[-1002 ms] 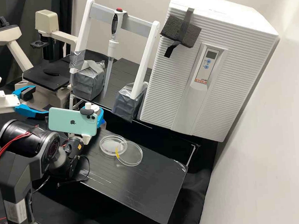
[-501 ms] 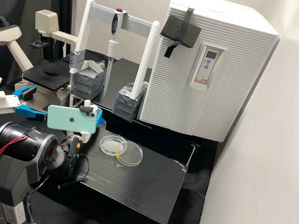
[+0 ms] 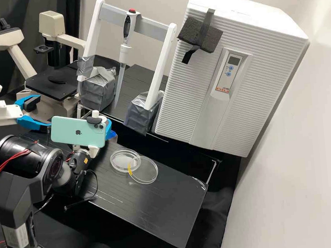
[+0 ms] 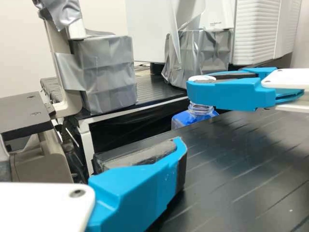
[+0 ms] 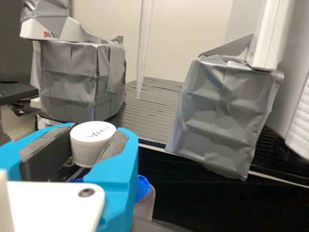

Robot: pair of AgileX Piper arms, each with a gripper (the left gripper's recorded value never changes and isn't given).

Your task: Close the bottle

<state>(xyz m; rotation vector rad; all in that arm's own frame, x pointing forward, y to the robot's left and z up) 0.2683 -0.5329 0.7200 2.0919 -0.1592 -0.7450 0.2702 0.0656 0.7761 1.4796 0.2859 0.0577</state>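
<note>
The right gripper (image 5: 83, 151) was clamped on the white cap (image 5: 94, 134), judged light, rigid and best held by its sides, just above the thin-walled, tippable bottle (image 4: 195, 115) at eleven o'clock of the petri dishes (image 3: 134, 165); the left gripper (image 3: 41, 111) gaped empty.

clear blue-tinted plastic bottle (image 4: 195, 115): upright on black bench (image 4: 251, 159) | white cylindrical cap (image 5: 92, 141): gripped in right hand (image 5: 85, 151), directly above bottle neck
</note>
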